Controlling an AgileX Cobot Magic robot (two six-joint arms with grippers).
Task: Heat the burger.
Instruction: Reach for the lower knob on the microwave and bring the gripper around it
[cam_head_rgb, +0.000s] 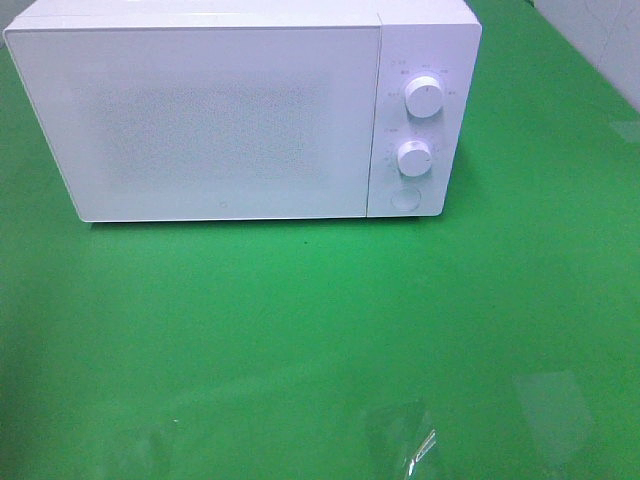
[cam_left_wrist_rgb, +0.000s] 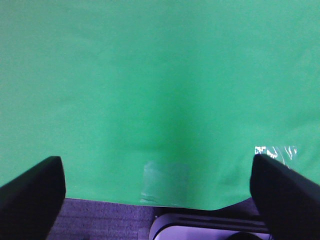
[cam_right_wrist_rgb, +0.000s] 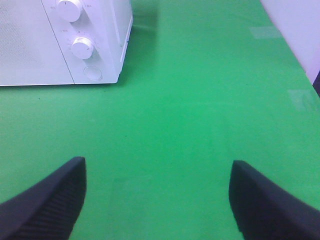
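While the microwave stands shut, the left tool gapes empty over green cloth; the right tool likewise.

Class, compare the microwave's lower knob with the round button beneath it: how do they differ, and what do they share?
The lower knob stands out from the panel; the button lies flush with it. The knob has small marks printed around it; the button shows none. Both are round, white and set on the same panel, right of the closed door.
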